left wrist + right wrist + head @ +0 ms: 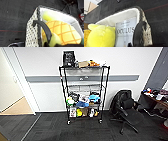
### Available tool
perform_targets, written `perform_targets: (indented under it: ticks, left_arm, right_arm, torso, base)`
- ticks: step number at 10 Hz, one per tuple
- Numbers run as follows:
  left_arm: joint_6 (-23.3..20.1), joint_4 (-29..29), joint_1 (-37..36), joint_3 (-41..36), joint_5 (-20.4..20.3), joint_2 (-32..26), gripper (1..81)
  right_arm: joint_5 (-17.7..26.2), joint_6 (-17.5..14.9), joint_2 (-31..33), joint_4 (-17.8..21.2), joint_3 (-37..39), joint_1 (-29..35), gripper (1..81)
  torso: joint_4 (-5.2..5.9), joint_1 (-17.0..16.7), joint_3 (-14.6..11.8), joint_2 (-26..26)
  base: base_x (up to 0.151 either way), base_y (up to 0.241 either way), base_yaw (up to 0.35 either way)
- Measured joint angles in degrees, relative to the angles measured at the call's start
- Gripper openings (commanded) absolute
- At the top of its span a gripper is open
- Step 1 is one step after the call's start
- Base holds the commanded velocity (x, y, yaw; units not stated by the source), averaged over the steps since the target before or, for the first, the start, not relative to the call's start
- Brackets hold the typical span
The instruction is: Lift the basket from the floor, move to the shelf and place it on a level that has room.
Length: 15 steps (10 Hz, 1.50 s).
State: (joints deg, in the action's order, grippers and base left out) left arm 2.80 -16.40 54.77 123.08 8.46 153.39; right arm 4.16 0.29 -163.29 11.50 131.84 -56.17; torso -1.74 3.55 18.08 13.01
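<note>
Inside, one basket (142, 18) holds one white box (125, 31), two yellow plush toys (62, 31).

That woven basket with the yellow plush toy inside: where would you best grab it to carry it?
Probably by the dark arched handles at its two ends, coming from above. The basket has a curved handle standing up over one short wall, and the right wrist view shows another handle at the far end. The plush toy fills the middle.
</note>
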Motion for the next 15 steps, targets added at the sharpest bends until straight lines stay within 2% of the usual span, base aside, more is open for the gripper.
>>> perform_targets:
  ticks: [4,8,12,15]
  left_arm:
    - [-0.02,0.61,0.82,0.88,-0.04,0.61,1.0]
    - [0.02,2.68,1.17,1.12,0.07,0.9,1.0]
    - [0.04,2.71,1.48,1.15,0.51,0.88,1.0]
    - [0.04,2.71,1.97,1.15,0.77,0.88,1.0]
  right_arm:
    - [0.06,-0.02,0.12,-0.04,0.0,-0.2,1.0]
    - [0.06,-0.05,0.11,-0.1,0.0,-0.74,1.0]
    - [0.38,-0.05,0.11,-0.12,0.0,-0.83,1.0]
    - [0.55,-0.05,0.09,-0.15,0.0,-1.49,1.0]
  torso:
    - [0.0,-0.04,0.09,-0.04]
    - [0.0,-0.13,-2.93,-0.06]
    - [0.0,-0.13,-2.93,-0.09]
    - [0.0,-0.28,-2.95,-0.02]
  base:
    - [0.0,0.0,0.0]
    - [0.0,0.0,0.0]
    - [0.0,0.0,0.0]
    - [0.088,0.0,0.0]
